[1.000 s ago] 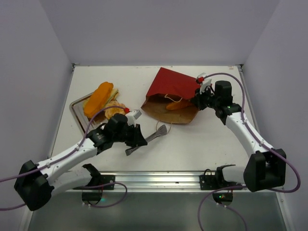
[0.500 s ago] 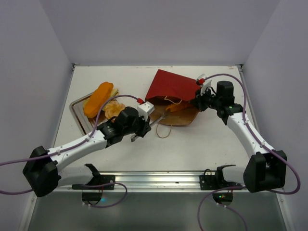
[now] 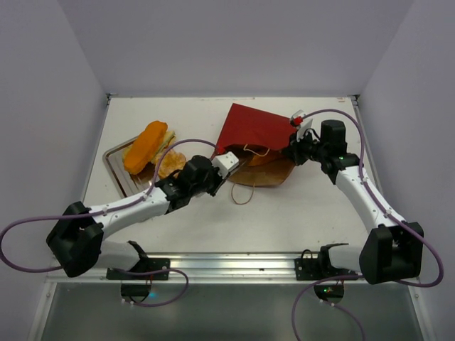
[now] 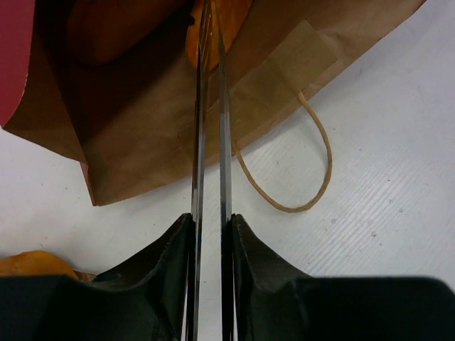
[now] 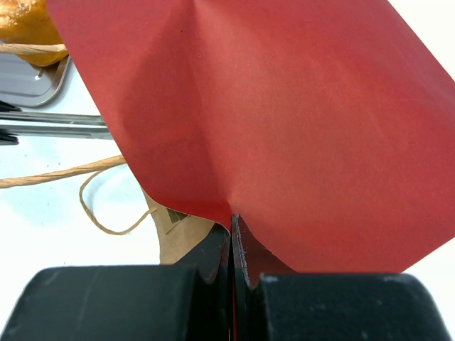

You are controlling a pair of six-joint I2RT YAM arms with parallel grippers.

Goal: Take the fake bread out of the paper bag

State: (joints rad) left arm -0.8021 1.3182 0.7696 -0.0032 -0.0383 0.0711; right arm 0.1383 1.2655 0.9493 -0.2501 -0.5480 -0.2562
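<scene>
Dark red paper bag [image 3: 250, 128] on side, orange roll [image 4: 238, 18] inside

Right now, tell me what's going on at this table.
The left gripper has its jaws on metal tongs, whose tips reach into the paper bag toward an orange roll inside. The right gripper pinches the bag's red edge, jaws shut. Other bread pieces lie at the metal tray on the left.

My top cam: high behind near edge of table [image 3: 298, 213], looking down across it. Left wrist cam: close, sighting along metal tongs [image 4: 225, 199] into paper bag [image 4: 142, 128] mouth. Right wrist cam: pressed against bag's red outside, facing table's left edge. All three share bag.
</scene>
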